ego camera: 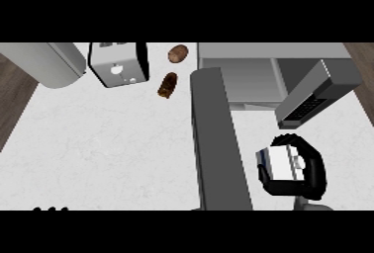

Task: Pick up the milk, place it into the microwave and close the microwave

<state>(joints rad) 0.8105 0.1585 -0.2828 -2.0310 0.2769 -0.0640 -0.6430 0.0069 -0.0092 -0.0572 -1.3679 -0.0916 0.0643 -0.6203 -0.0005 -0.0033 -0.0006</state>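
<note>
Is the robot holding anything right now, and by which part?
Yes: the right hand holds the milk carton, fingers curled round its body. The left hand, at the lower left edge, holds nothing.

- The milk [281, 162] — a small white carton with a blue side. It stands upright in the right hand [315, 173], near the front of the microwave, not inside.
- The microwave [270, 62] — a grey box at the back right, its long door [215, 143] wide open.
</note>
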